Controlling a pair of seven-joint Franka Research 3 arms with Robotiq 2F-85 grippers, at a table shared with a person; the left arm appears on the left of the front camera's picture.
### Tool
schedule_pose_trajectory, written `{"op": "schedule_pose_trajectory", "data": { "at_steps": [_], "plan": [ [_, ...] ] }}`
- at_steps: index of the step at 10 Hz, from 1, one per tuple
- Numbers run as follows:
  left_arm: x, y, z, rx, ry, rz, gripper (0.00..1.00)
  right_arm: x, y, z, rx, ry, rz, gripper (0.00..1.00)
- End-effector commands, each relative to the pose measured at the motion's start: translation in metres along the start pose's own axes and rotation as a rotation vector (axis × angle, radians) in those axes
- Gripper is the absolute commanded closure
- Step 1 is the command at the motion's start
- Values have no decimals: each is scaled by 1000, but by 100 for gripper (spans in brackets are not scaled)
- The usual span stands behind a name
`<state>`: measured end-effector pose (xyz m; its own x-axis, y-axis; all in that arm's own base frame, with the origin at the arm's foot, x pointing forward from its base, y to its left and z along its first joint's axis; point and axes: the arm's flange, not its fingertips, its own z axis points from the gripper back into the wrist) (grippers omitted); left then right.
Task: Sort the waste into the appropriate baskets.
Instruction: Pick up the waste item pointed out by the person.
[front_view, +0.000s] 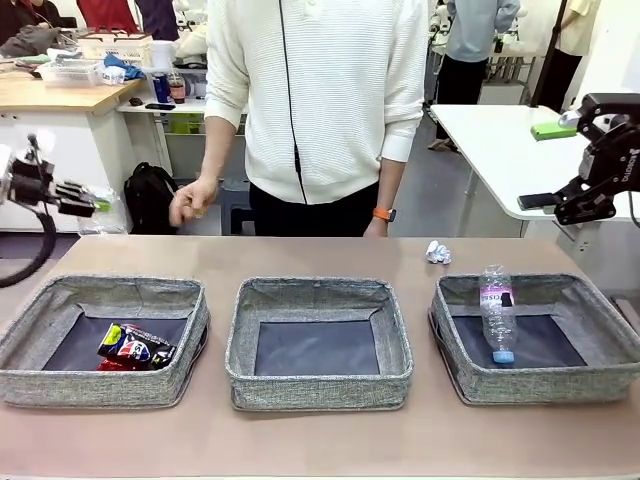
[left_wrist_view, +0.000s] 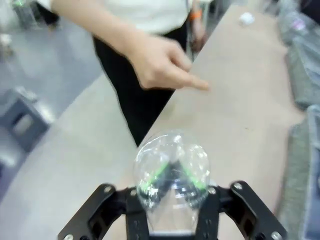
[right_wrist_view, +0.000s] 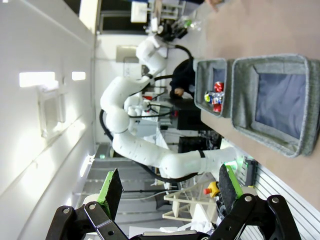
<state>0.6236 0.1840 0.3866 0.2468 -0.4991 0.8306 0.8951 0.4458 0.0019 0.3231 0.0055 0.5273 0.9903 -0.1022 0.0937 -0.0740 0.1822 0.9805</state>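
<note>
Pinching the clear plastic cup (left_wrist_view: 172, 160) in the tightly closed left gripper (left_wrist_view: 172, 182) at bottom centre of the left wrist frame, above the table (left_wrist_view: 240, 115), with a person's hand (left_wrist_view: 160, 62) in the upper middle, blurred but apparently pointing a finger. Holding the right gripper (right_wrist_view: 170, 187) spread wide along the bottom of the right wrist frame. Across the front frame: crushed red can (front_view: 108, 364) and crushed dark-blue can (front_view: 140, 346) touching in the lower-left basket (front_view: 100, 385), clear plastic bottle (front_view: 497, 312) lying in the lower-right basket (front_view: 545, 385), white crumpled paper wad (front_view: 438, 252) on the table just above that basket's upper-left corner
</note>
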Motion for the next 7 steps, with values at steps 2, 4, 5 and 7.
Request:
{"op": "schedule_pose_trajectory", "data": {
  "at_steps": [2,4,5,7],
  "plan": [
    [91,-82,68,-86,289,119,93,1,2,0,21,-1,2,0],
    [125,-106,71,-103,487,183,93,1,2,0,21,-1,2,0],
    [127,-113,63,-85,533,185,93,1,2,0,21,-1,2,0],
    [133,-115,84,-64,489,181,93,1,2,0,21,-1,2,0]
  ]
}}
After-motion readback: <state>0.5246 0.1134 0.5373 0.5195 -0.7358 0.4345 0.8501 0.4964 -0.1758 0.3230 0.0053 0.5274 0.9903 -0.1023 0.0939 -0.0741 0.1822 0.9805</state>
